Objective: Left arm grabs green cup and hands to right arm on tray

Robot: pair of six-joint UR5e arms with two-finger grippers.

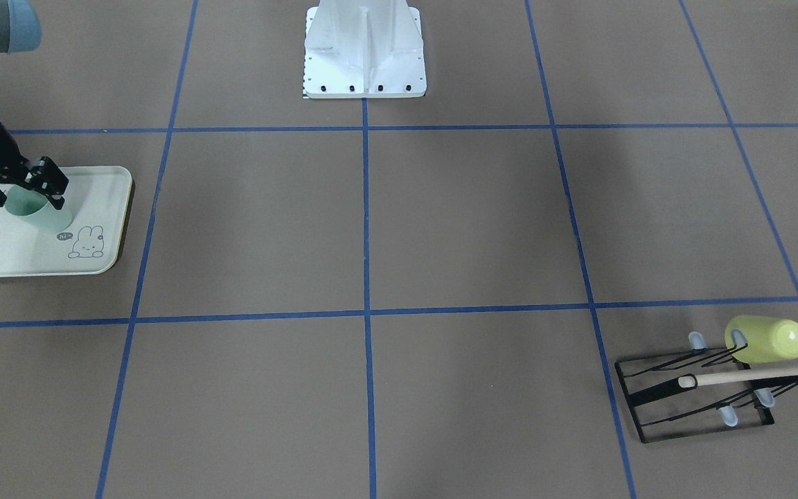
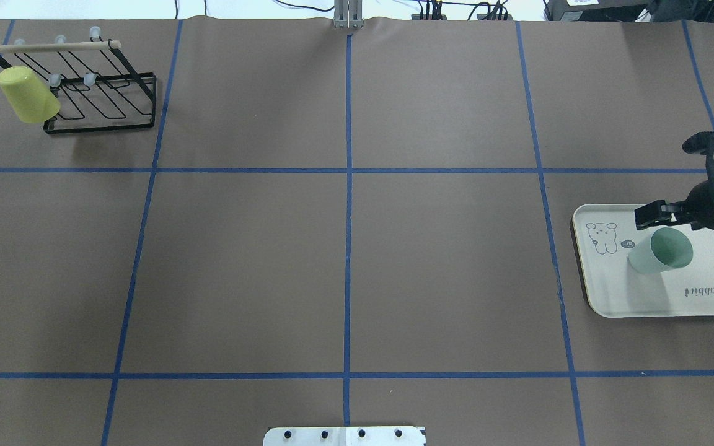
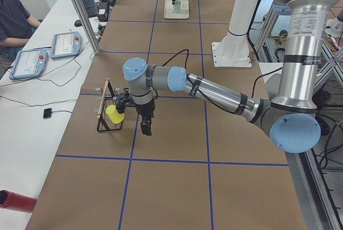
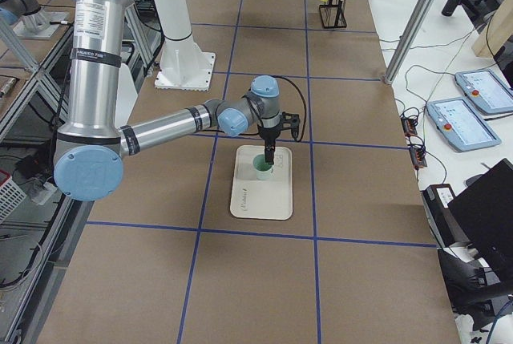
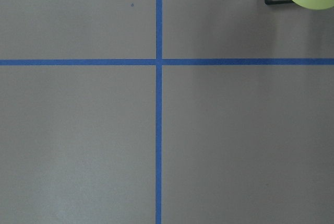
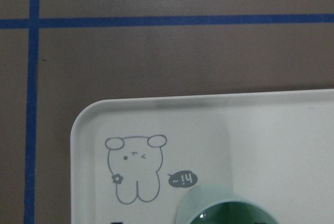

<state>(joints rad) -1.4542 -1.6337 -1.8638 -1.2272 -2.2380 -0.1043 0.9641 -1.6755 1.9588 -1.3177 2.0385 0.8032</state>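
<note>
Currently the green cup (image 2: 657, 255) stands upright, mouth up, on the tray (image 2: 642, 297), just beside the bunny drawing (image 6: 134, 169); the tray lies flat at the robot's right end of the table (image 1: 475, 222).

Right arm (image 4: 168, 126): reaches out over the tray; the right gripper (image 1: 28, 199) points down at the cup; its fingers (image 1: 55, 186) are spread wide, above the cup and off to one side; the right wrist camera shows the cup's mouth and part of its side wall at its lower edge.

Left arm (image 3: 214, 90): stretched out low over the table, well apart from the tray; the left gripper (image 3: 146, 128) points down, above bare table near the wire rack (image 1: 650, 393); it appears only in the side view, and is wide open; nothing shows between its fingers.

Wire rack: stands at the robot's left far corner; a yellow cup (image 1: 766, 339) hangs tilted on one of its prongs; a wooden rod (image 1: 759, 374) runs along the top of the rack.
</note>
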